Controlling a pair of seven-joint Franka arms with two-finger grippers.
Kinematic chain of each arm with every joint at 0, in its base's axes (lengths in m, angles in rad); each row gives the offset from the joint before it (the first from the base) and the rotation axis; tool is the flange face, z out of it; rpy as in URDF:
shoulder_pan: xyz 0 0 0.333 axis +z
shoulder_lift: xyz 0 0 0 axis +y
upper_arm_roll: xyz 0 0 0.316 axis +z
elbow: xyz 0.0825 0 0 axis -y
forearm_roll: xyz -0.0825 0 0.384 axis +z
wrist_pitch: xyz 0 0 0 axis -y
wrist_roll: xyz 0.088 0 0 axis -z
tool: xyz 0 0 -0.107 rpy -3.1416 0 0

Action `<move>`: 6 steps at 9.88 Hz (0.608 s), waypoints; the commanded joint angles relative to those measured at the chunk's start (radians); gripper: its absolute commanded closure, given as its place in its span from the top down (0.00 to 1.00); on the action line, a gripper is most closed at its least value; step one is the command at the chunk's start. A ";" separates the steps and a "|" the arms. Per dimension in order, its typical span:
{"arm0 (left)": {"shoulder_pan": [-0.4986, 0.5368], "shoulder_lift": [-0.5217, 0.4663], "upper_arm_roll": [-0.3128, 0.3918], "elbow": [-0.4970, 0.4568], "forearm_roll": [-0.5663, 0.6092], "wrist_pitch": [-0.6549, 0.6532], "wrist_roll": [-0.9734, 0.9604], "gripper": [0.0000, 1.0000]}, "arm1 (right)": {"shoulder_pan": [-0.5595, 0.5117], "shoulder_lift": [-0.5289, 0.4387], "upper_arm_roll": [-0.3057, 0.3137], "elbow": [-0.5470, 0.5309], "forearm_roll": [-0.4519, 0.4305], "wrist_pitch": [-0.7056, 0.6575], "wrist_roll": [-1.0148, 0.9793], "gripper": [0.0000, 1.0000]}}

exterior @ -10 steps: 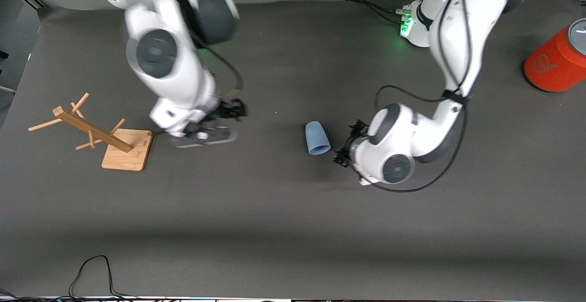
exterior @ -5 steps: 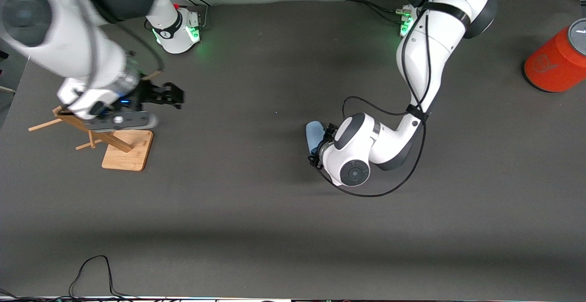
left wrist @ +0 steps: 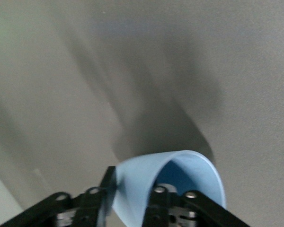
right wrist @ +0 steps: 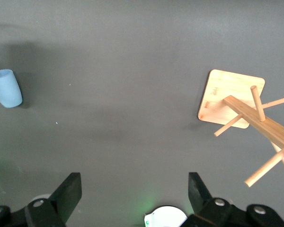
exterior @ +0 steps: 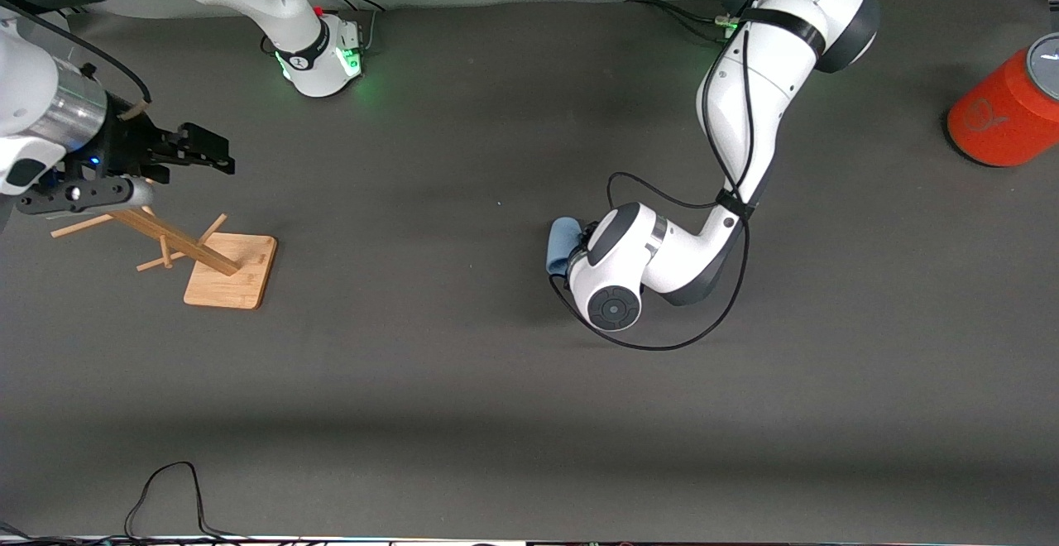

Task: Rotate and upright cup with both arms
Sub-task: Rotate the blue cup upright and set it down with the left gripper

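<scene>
The light-blue cup [exterior: 561, 244] lies on its side on the dark table, mostly visible beside the left arm's wrist in the front view. My left gripper [exterior: 577, 255] is at its rim. In the left wrist view the cup [left wrist: 180, 168] fills the foreground, and the left gripper [left wrist: 132, 187] is closing on its wall, one finger [left wrist: 107, 185] outside and the other inside the mouth. My right gripper [exterior: 205, 150] hangs open above the wooden rack at the right arm's end, holding nothing. The right wrist view shows the right gripper [right wrist: 135, 191] wide apart and the cup [right wrist: 5, 88] small in the distance.
A wooden peg rack [exterior: 194, 250] on a square base stands toward the right arm's end; it also shows in the right wrist view as the rack [right wrist: 248, 109]. An orange-red canister [exterior: 1003, 114] with a grey lid stands at the left arm's end. A black cable [exterior: 165, 488] lies by the front edge.
The left gripper moved onto the cup's rim and is closing on its wall. The right arm swung away from the table's middle to over the rack.
</scene>
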 commanded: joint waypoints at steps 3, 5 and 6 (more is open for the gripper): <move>-0.017 -0.125 0.011 0.028 0.013 -0.057 -0.049 0.00 | -0.223 -0.090 0.191 -0.190 -0.031 0.162 -0.087 1.00; -0.069 -0.138 0.011 0.025 0.196 0.064 -0.330 0.00 | -0.220 -0.103 0.191 -0.217 -0.042 0.187 -0.087 1.00; -0.089 -0.130 0.010 0.013 0.275 0.121 -0.441 0.00 | -0.218 -0.109 0.190 -0.212 -0.042 0.182 -0.087 1.00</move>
